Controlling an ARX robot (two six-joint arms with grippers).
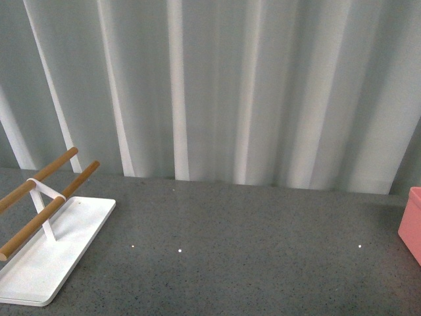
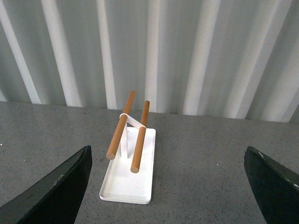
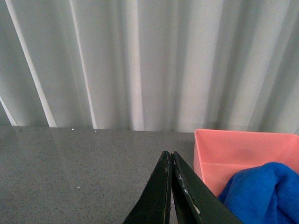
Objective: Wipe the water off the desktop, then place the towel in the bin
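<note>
The speckled dark grey desktop point(image 1: 250, 243) fills the lower front view, with no arm in that view. The salmon-pink bin point(image 1: 412, 224) shows only by its edge at the far right. In the right wrist view the bin point(image 3: 233, 151) stands just beyond my right gripper point(image 3: 169, 156), whose black fingers are pressed together with nothing between them. The blue towel point(image 3: 261, 191) bulges over the bin's near wall, beside the gripper. My left gripper point(image 2: 168, 156) is open wide above the desktop point(image 2: 205, 158), its fingers point(image 2: 60, 186) at the picture's two sides.
A white tray point(image 1: 56, 257) with two wooden rails point(image 1: 46, 204) lies at the desktop's left, and it shows ahead of the left gripper as the tray point(image 2: 128, 182). A pleated pale curtain point(image 1: 230, 85) closes the back.
</note>
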